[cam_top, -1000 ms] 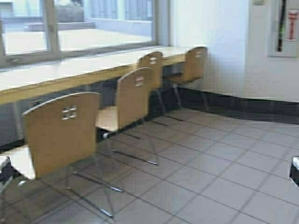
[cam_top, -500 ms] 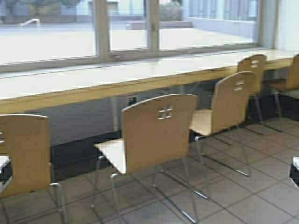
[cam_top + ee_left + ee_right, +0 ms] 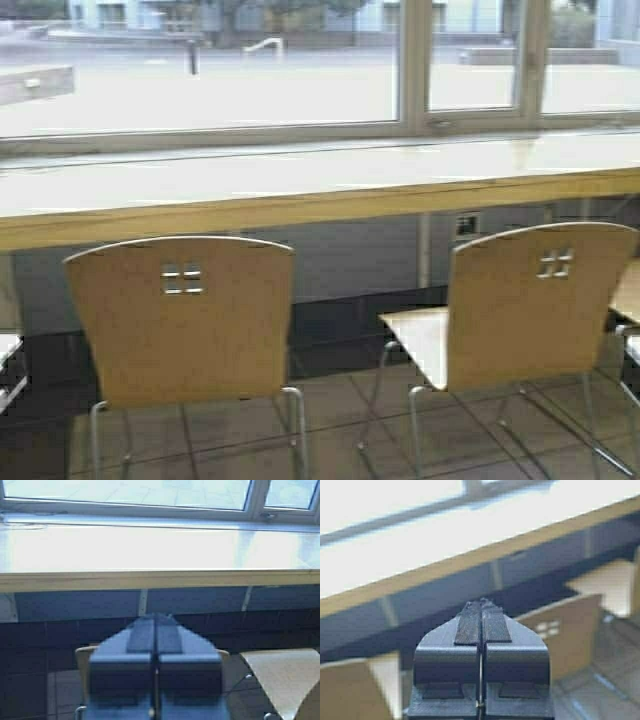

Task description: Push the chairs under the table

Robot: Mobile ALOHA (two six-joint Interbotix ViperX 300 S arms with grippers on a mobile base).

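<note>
Chairs at lower left and lower right are standing clear of the table; we are keeping both grippers clenched empty.

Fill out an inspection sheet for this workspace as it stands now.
Surface: table, long pale top, nothing but a thin cable on it.
Job's things: left chair and right chair stand on the floor, backs toward the robot, not yet under the table.
Clutter: nothing seen.
Grippers: left gripper shut, empty; right gripper shut, empty; both short of the chairs.
Cables: a thin one on the table top at the back left, by the window.
Surroundings: window behind the table, wall socket below it, tiled floor.
</note>
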